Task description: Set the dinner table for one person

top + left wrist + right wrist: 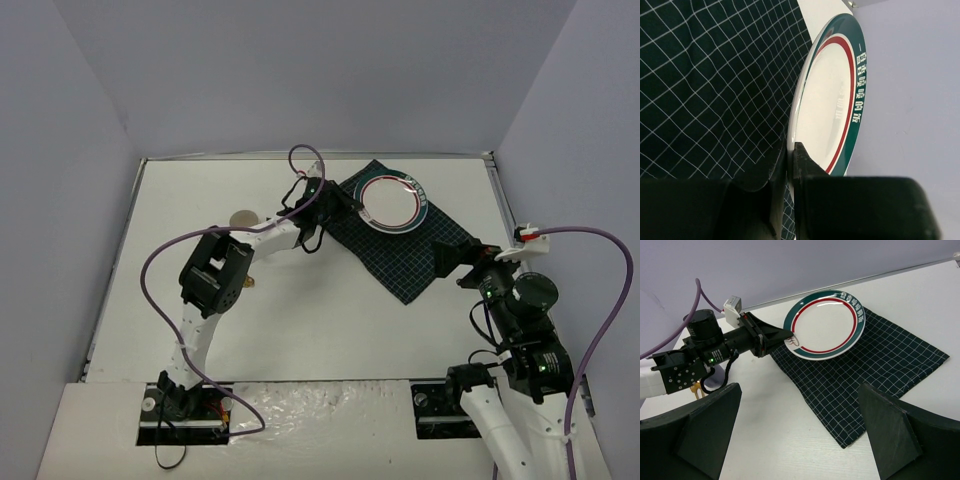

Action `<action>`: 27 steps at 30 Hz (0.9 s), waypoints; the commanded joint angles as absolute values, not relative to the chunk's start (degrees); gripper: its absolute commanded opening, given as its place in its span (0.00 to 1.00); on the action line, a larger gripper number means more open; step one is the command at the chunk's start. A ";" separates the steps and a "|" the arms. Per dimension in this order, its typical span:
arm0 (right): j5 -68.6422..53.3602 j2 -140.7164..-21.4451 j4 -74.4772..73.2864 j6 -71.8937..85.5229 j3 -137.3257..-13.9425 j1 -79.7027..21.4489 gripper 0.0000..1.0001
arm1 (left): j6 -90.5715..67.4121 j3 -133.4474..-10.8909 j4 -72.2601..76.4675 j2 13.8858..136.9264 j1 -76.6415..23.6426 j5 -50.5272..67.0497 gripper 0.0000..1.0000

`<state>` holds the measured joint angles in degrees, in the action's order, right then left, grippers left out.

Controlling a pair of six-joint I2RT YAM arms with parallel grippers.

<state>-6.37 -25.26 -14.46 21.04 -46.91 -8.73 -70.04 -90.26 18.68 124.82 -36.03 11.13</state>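
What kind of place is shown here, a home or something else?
Probably a robot test booth, not a home: plain walls enclose the white dinner table, with the cabled left arm and right arm bolted at its near edge.

1. The plate (392, 203) is seen as white in the centre, ringed by a thin red line and a broad dark green band lettered in white.
2. The cloth (405, 265) is patterned in dark green with a fine white check.
3. The counter (300, 320) is finished in plain matte white.
4. The cable (699, 290) is coloured purple.
5. The walls (300, 70) are tinted pale lilac-grey.
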 commanded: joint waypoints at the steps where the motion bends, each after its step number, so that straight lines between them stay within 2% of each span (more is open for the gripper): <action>1: -5.45 -25.58 -11.25 20.09 -46.50 -9.14 1.00 | -72.38 -95.09 27.38 123.64 -35.86 10.53 0.00; 20: -5.94 -25.22 -11.91 19.78 -44.81 -9.14 1.00 | -74.49 -97.78 28.27 131.07 -35.95 13.46 0.00; 27: -5.98 -24.96 -12.21 19.60 -44.38 -9.14 1.00 | -76.14 -94.69 30.99 131.80 -36.03 13.27 0.00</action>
